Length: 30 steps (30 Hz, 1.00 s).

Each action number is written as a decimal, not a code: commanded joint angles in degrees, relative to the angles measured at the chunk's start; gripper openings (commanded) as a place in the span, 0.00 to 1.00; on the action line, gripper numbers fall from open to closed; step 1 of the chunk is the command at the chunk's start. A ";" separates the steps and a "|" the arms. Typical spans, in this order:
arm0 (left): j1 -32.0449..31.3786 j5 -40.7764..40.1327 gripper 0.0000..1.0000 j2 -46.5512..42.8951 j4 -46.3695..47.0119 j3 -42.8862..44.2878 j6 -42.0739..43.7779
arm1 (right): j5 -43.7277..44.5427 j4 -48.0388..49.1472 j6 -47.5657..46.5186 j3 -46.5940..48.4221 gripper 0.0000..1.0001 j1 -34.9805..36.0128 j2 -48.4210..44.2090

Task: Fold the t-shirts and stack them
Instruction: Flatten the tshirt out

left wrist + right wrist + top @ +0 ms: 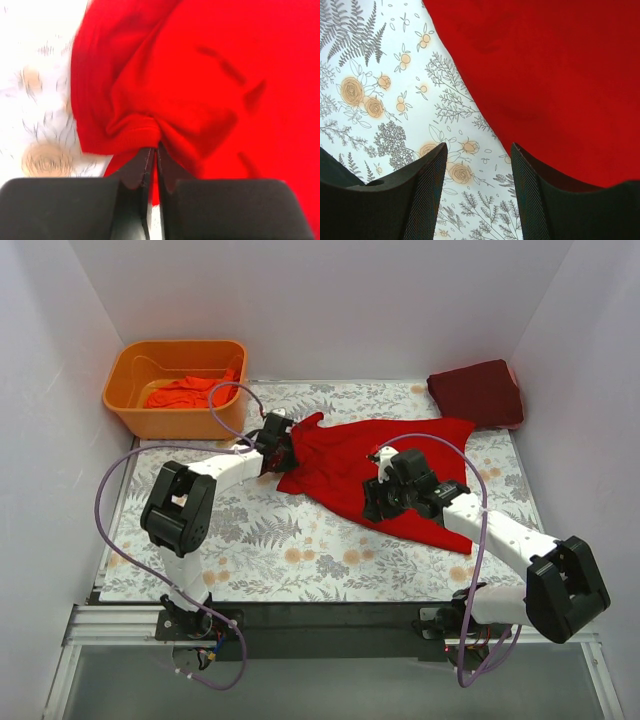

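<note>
White walls close round a desk (290,540) laid with a fern-and-flower print. A little right of its middle the bright red t-shirt (385,465) lies spread but crooked, running from its far left end toward the near right, not yet folded. The left tool (275,445) sits at that far left end with its jaws pressed together on a small pucker of the shirt's edge. The left wrist view shows the cloth gathered into creases right at the tips, so I judge the pinch is there to lift or drag that end, either to straighten the shirt or to begin a fold. The right tool (380,502) hangs over the shirt's near edge with its jaws spread and nothing between them. In its own view one finger (420,195) is above bare print and the other above red cloth, straddling the edge, which reads as lining up a second grip so the shirt can be carried by two points. Whether those fingers touch the cloth I cannot tell. At the far right corner a maroon t-shirt (478,392) lies folded into a neat block, well apart from the red one and likely the start of the stack. At the far left the orange tub (160,422) holds a crumpled heap of orange-red t-shirts (190,392), apparently yet to be folded.
</note>
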 commanded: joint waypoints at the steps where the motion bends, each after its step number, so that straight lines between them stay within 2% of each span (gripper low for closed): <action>1: -1.75 -6.85 0.00 -0.63 2.52 6.09 8.36 | 1.13 1.70 0.17 -1.06 0.61 0.10 -0.86; 6: -2.55 -11.52 0.00 1.82 9.46 12.26 18.92 | 1.48 1.61 -0.18 -1.77 0.60 0.10 -0.59; 8: -2.55 -12.48 0.00 5.59 11.22 16.45 21.91 | 1.92 1.70 -0.35 -1.86 0.60 0.10 -0.33; 12: -2.81 -11.00 0.13 13.33 11.06 26.13 24.91 | 2.18 1.61 -0.27 -2.21 0.60 0.10 0.11; 14: -3.25 -10.03 0.24 16.84 7.91 31.57 24.22 | 1.92 1.44 -0.18 -2.30 0.61 0.10 -0.06; 15: -3.34 -8.72 0.43 17.21 7.37 32.21 23.78 | 1.92 1.44 -0.01 -2.30 0.61 0.10 -0.15; 16: -3.25 -8.27 0.54 17.12 7.36 32.39 22.82 | 2.00 1.35 0.00 -2.47 0.61 0.10 -0.33; 19: -3.25 -5.81 0.76 13.53 7.36 30.03 19.39 | 2.44 1.17 -0.09 -2.65 0.61 0.10 -0.86; 23: -3.25 -6.86 0.78 3.70 4.65 22.56 12.80 | 2.53 1.00 0.08 -3.00 0.61 0.10 -1.38; 25: -3.25 -7.65 0.75 -2.43 2.45 17.22 8.60 | 2.62 1.00 0.26 -3.17 0.60 0.10 -1.91; 28: -3.25 -9.40 0.63 -9.74 -1.68 11.14 5.24 | 2.62 0.82 0.26 -3.53 0.60 0.10 -2.35; 29: -3.25 -10.37 0.52 -11.34 -3.78 7.21 3.58 | 2.53 0.82 0.35 -3.61 0.60 0.10 -2.61; 30: -3.25 -10.46 0.49 -12.66 -4.67 5.34 3.04 | 2.53 0.82 0.35 -3.79 0.60 0.10 -2.96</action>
